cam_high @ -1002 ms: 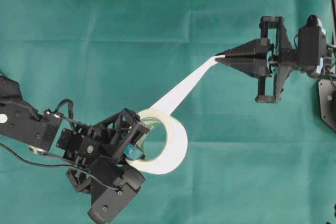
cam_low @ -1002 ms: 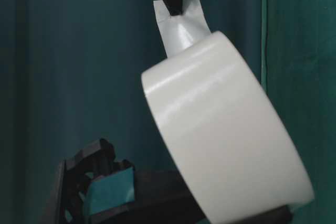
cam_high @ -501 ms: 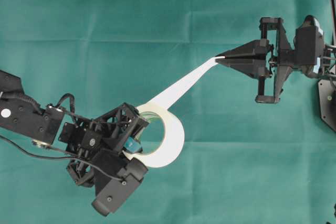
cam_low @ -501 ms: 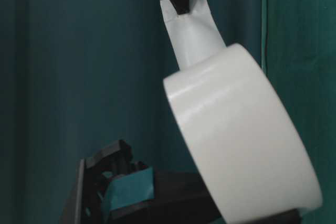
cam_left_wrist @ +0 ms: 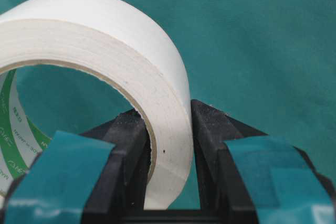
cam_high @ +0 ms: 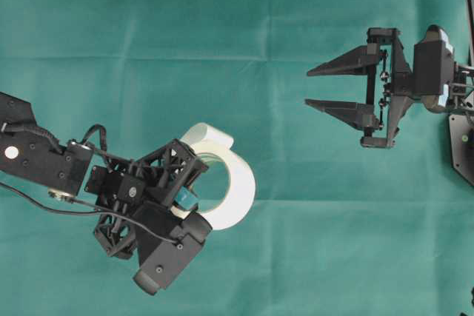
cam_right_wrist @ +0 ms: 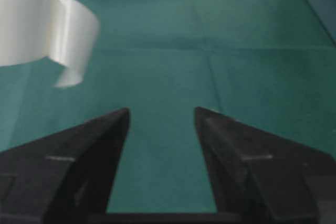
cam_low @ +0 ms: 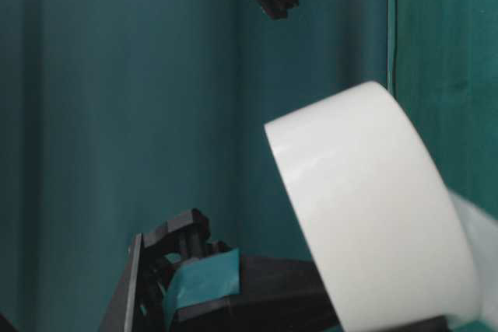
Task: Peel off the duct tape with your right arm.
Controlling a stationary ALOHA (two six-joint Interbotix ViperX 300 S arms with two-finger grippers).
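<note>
Now the duct tape (cam_high: 231, 186) is seen held off the green tabletop (cam_high: 222, 35) at the lower left, its wall clamped between the teal-padded fingers (cam_left_wrist: 73, 166) of the left gripper (cam_high: 191, 199). A short loose end strip (cam_right_wrist: 73, 40) is curled away from the roll, touched by nothing. Well apart, at the upper right, the right gripper (cam_high: 309, 87) is seen with its pointed black fingers (cam_high: 337, 64) spread and nothing between them.

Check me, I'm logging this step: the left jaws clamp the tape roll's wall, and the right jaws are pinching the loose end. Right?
Partly. The left gripper clamps the duct tape, but the overhead view shows the right gripper open and empty, apart from the loose end.
</note>
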